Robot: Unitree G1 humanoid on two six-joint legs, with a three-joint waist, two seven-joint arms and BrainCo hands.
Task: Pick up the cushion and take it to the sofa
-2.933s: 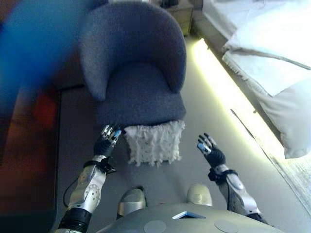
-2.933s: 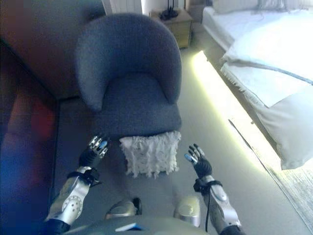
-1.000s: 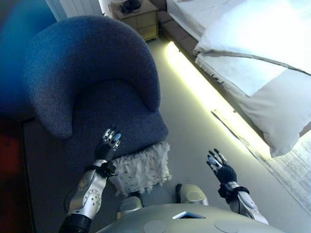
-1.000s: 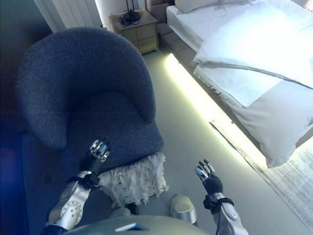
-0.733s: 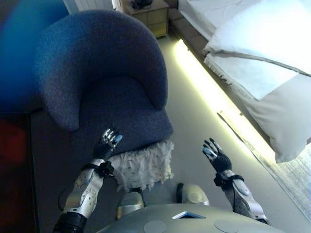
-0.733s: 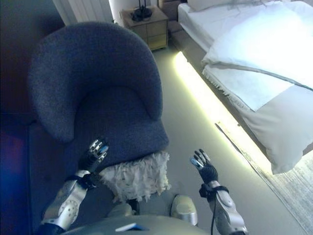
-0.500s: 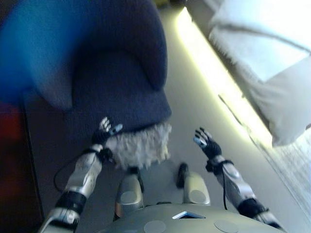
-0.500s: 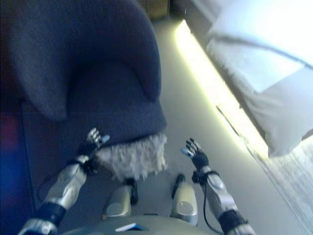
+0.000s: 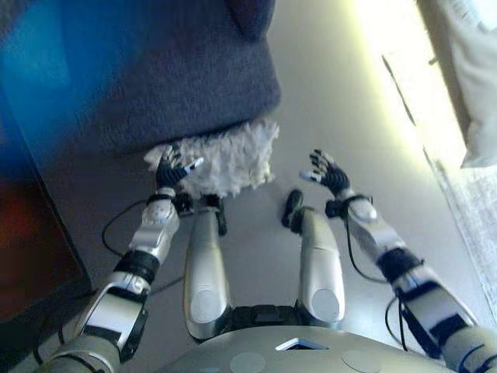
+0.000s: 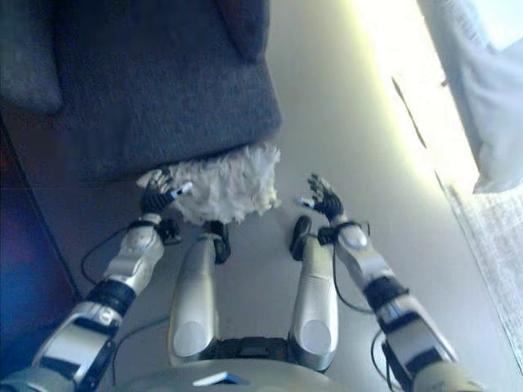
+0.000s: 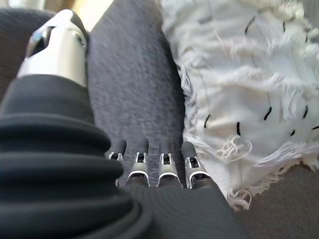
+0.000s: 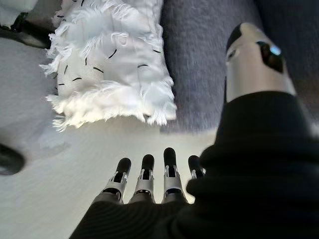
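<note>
The cushion (image 9: 221,159), white and shaggy with fringed edges and small dark flecks, stands on the floor (image 9: 342,93) propped against the front of the dark blue-grey armchair (image 9: 171,70). Nothing has hold of it.

The left hand (image 9: 172,168) is right at the cushion's left edge, fingers spread and relaxed, palm turned toward the fabric. In the head views its fingertips overlap the fringe, but whether they actually touch I cannot say. From the left wrist view the fingers (image 11: 164,162) lie straight in a row, the thumb standing apart, with the chair's upholstery past them and the cushion (image 11: 249,84) alongside; the hand grips nothing.

The right hand (image 9: 324,172) is off to the cushion's right, clear of it, with bare floor between. Its fingers are splayed wide and the palm faces the cushion. The right wrist view shows the fingers (image 12: 145,177) extended over pale floor, the cushion (image 12: 109,59) a little way beyond them and the chair base behind. This hand is empty too.

Farther right, a bright strip of light (image 9: 392,47) runs along the floor under the edge of a bed with pale bedding (image 9: 477,85).
</note>
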